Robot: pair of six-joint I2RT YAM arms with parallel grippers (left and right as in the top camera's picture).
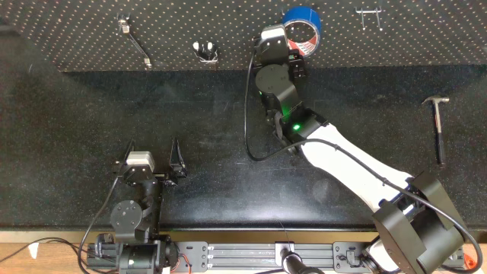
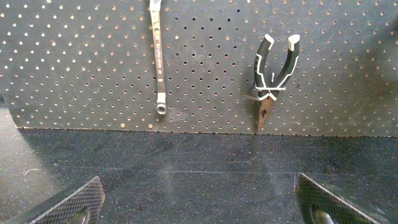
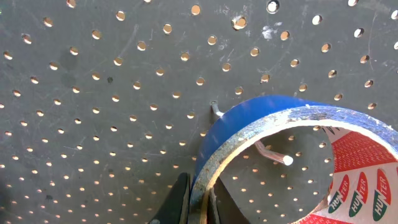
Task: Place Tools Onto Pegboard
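Black perforated pegboard [image 1: 76,38] was seen standing along the far edge of a dark tabletop [image 1: 190,114]. A blue roll of tape with a pale cardboard core [image 3: 249,121] was held against the board by the right gripper [image 3: 196,202], whose fingers were clamped on the roll's wall at its lower rim, one inside the ring and one outside.

The coming move was judged to turn on the roll and a thin metal peg [image 3: 273,154]. The peg's tip was seen through the roll's hole, near the middle of the opening and apart from the inner rim above it. The roll's open axis was pointed out from the board, roughly along the peg. A short drop was judged necessary before the rim could be rested on the peg and let go. How far the peg reached through the ring could not be told.

The left gripper [image 2: 199,208] was held low over the table, well back from the board, with its fingers spread wide and nothing between them. A silver wrench [image 2: 158,56] and black-handled pliers [image 2: 272,74] were hung on the board already. A hammer [image 1: 437,129] lay on the table nearer the right arm, with its head towards the board.
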